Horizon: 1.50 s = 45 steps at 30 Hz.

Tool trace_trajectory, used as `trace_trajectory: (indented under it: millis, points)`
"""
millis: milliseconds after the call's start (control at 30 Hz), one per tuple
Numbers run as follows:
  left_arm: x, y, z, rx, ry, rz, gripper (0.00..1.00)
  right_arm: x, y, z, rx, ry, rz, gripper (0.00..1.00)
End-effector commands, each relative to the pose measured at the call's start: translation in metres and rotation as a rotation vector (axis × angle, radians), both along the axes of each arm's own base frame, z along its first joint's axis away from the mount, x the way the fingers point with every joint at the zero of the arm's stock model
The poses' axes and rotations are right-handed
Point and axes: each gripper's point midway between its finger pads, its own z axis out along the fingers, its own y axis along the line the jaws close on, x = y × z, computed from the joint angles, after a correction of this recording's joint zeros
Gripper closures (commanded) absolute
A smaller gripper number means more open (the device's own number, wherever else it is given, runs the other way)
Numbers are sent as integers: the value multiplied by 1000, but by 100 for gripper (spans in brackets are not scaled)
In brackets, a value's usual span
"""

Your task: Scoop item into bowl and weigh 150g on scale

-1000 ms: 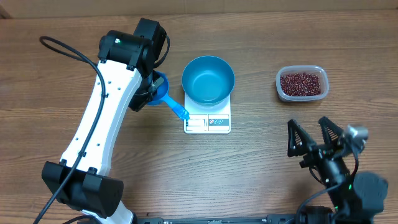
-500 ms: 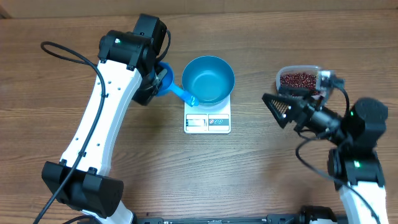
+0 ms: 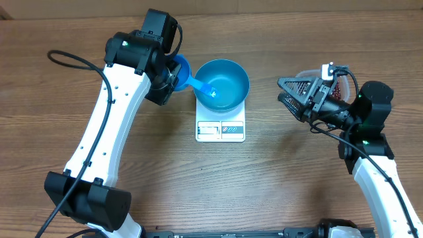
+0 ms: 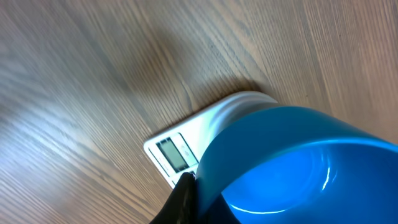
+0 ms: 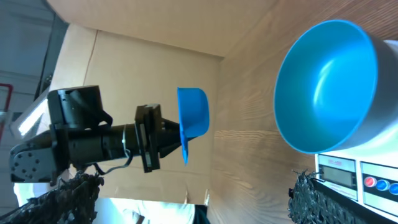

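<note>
The blue bowl sits empty on the white scale; in the right wrist view the bowl and scale lie to the right. My left gripper is shut on a small blue scoop, held left of the bowl with its handle over the rim. From the left wrist camera the scoop fills the lower right above the scale. My right gripper stands open in the air right of the bowl, holding nothing. The beans are mostly hidden behind it.
A clear plastic tub holding the beans stands at the right, largely covered by my right arm. A black cable loops off the left arm at the far left. The wooden table runs on in front of the scale.
My right arm swung up from the front right corner to beside the tub, its open jaws facing the bowl. My left gripper carried the scoop back and right, bringing its handle over the bowl.
</note>
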Motion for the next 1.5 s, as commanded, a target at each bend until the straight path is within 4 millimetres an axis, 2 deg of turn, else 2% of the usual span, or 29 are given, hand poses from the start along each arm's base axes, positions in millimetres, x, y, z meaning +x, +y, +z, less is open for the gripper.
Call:
trace_trajectory:
  millis: [0, 100, 233, 333, 500, 767, 900, 1000, 1467]
  points:
    - [-2, -12, 7, -97, 2, 133, 96, 2, 8, 16, 17, -32, 7, 0]
    - [-4, -19, 8, -146, 16, 187, 96, 6, 14, 22, 10, -68, -12, 0]
    - [-6, -34, 9, -198, 29, 208, 96, 12, 26, 20, 22, -28, -59, 0]
    - [-8, -44, 9, -203, 25, 185, 96, 14, 36, 18, 31, -3, -85, 6]
    - [-15, -62, 10, -210, 28, 164, 96, 19, 51, 20, 60, 38, -153, 7]
    - [-27, -85, 10, -233, 46, 200, 96, 18, 74, 25, 56, 1, -187, 9]
    - [-29, -89, 10, -238, 49, 207, 95, 17, 77, 25, 55, 0, -194, 21]
    - [-29, -89, 10, -238, 50, 206, 95, 18, 77, 25, 55, 0, -198, 26]
    - [-31, -103, 12, -258, 38, 199, 95, 18, 77, 25, 55, -2, -199, 26]
